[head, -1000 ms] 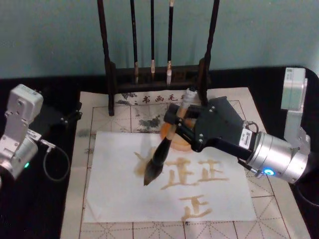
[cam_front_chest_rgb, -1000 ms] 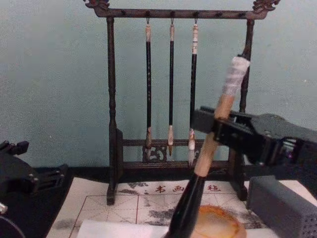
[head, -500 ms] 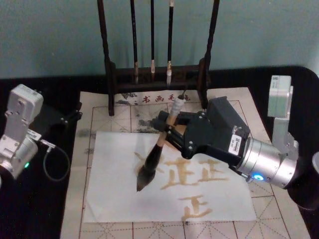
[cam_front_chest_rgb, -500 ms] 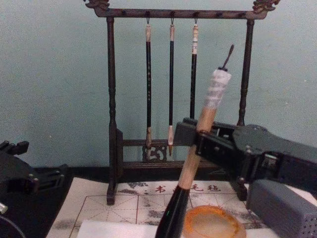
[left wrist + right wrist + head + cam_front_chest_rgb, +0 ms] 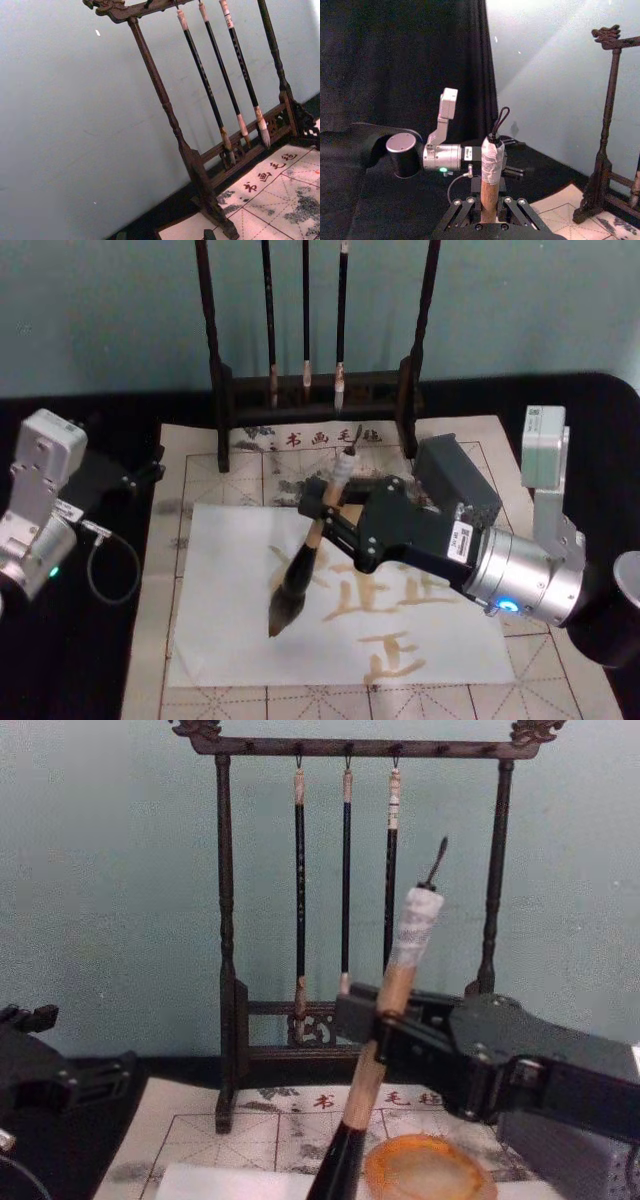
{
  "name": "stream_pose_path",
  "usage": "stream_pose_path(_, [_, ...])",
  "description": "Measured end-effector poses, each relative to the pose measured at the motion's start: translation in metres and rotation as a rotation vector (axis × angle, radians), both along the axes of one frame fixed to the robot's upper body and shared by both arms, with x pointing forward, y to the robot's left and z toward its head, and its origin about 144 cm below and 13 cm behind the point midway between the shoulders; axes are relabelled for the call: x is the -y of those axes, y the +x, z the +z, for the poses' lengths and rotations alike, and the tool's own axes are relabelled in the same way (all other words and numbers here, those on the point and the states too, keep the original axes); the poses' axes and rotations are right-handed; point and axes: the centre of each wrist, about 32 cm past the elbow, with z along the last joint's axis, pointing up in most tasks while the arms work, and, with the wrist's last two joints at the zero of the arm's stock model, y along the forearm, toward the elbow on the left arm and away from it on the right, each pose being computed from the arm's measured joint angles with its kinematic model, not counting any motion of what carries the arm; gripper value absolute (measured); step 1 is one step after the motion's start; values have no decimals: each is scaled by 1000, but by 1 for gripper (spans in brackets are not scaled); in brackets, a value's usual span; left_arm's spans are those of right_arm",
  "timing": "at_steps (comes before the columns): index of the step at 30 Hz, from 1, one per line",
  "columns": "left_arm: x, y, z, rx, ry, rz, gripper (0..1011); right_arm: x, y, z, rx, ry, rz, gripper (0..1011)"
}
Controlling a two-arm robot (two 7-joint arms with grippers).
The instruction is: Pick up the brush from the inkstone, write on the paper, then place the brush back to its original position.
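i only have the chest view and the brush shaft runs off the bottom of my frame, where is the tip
Observer: In the head view, the brush, held in the right pincer, slants down to the left. Its tip is over the left part of the paper. I cannot confirm contact.
Operator: anything written on it
Observer: Three brown characters lie to the right of the tip.
Operator: where's the left arm
Observer: The left pincer is parked over the black tabletop, off the left edge of the mat.

Three thin brushes (image 5: 346, 870), one large brush (image 5: 297, 570) — one inkstone (image 5: 428, 1172), one paper (image 5: 225, 630)
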Motion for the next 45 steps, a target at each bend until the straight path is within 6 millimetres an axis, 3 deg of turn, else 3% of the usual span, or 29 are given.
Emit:
stream_pose_path(17, [0, 0, 0, 0, 0, 0, 1001, -5, 0, -4, -3, -16, 10, 189])
stream_pose_path(45, [0, 0, 0, 0, 0, 0, 1001, 4, -3, -9, -7, -40, -2, 189])
